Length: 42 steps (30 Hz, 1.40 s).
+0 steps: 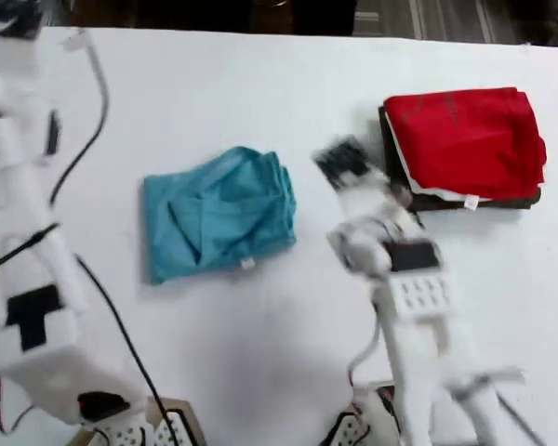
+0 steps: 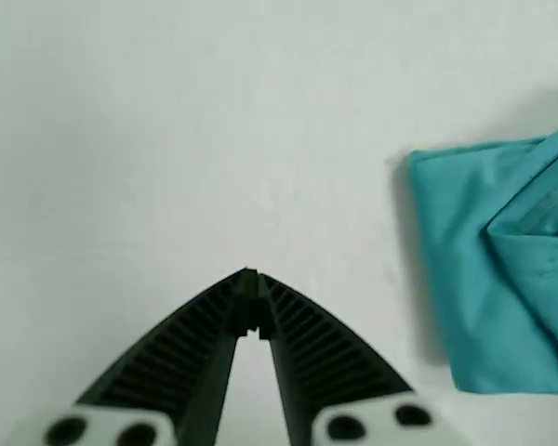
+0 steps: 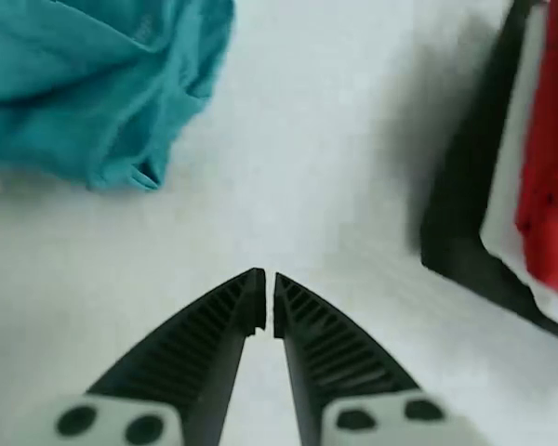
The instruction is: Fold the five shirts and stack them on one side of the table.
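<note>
teal shirt (image 1: 219, 216) folded mid-table, long axis roughly 9-to-3 | we've got it at 9 o'clock of right gripper (image 1: 342, 160), clenched empty, the nearer arm | red-topped stack (image 1: 465, 139) at 3 | left gripper (image 2: 249, 279) clenched too

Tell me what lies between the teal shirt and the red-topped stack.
The right gripper hangs there over bare table; nothing else separates the teal shirt from the stack. The high view shows it, and the right wrist view agrees.
</note>
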{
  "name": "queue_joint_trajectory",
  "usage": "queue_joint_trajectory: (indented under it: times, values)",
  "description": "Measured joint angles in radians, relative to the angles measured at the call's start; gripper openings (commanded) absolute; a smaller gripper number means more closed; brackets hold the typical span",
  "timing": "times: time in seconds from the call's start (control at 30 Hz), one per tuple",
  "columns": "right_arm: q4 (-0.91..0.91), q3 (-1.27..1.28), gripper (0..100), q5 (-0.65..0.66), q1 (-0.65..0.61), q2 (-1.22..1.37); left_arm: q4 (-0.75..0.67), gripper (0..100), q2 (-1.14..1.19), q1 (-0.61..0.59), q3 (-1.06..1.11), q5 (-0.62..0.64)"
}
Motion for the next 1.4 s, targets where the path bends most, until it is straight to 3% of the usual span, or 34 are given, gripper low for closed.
queue_joint_trajectory:
  times: [0.23,0.4,0.87,1.0,1.4]
  values:
    - [0.092,-0.532,2.9,-0.221,-0.308,0.473,-0.114,3,-0.18,-0.19,0.333,-0.064]
    - [0.133,-0.839,14.8,-0.249,-0.448,0.804,-0.209,3,-0.259,-0.285,0.526,-0.092]
    - [0.48,-1.573,14.5,-0.249,-0.456,1.425,-0.319,3,-0.305,-0.331,0.674,-0.115]
    - [0.582,-1.699,0.9,-0.249,-0.465,1.491,-0.341,3,-0.305,-0.331,0.677,-0.117]
    - [0.753,-1.912,2.0,-0.249,-0.466,1.501,-0.344,3,-0.305,-0.331,0.677,-0.118]
